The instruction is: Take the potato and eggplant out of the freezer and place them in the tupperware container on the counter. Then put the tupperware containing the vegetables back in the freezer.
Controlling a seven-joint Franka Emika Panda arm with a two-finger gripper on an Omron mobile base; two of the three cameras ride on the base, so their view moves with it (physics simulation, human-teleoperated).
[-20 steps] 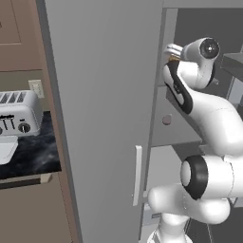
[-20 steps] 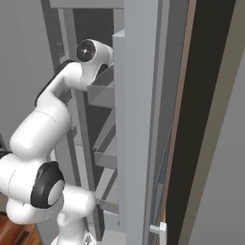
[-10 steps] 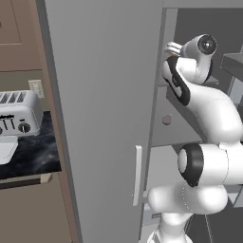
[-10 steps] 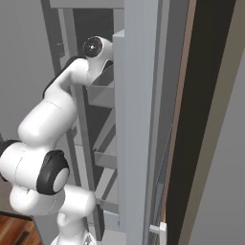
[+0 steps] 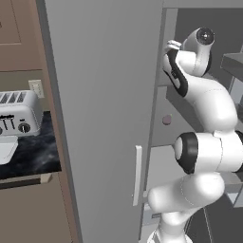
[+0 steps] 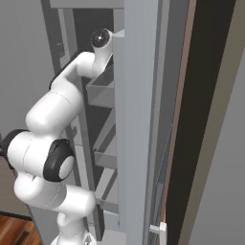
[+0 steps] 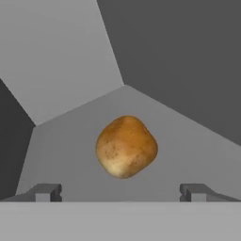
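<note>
potato: the potato [image 7: 126, 147] was a rounded, lumpy golden-brown ball with darker speckles and a lighter patch on its upper side; it lay alone on a flat grey shelf floor inside the freezer [image 5: 102, 95], near the inner corner where two grey walls met.
freezer: tall and grey; its flat door was swung open and took up the middle of the left base view, with a white vertical bar handle [image 5: 137, 173] low on its edge. Grey inner shelves [image 6: 103, 91] showed in the right base view, stacked one over another.
eggplant: a small dull mauve round thing [image 5: 166, 120] sat on a grey shelf edge lower in the freezer, just left of the arm.
counter: the black veined counter [image 5: 28, 154] lay left of the door, over brown cabinet fronts.
tupperware: a white rounded corner of the tupperware [image 5: 6, 149] showed at the left edge of the left base view, on the counter in front of the toaster [image 5: 19, 113].
in the way: the open door stood between the counter and the freezer's inside; the arm reached past the door's edge into an upper shelf.
gripper: the gripper [image 7: 121, 192] was spread wide, its two dark fingertips [image 7: 44, 192] well apart, one on each side of the potato and short of it; it held nothing and touched nothing.
</note>
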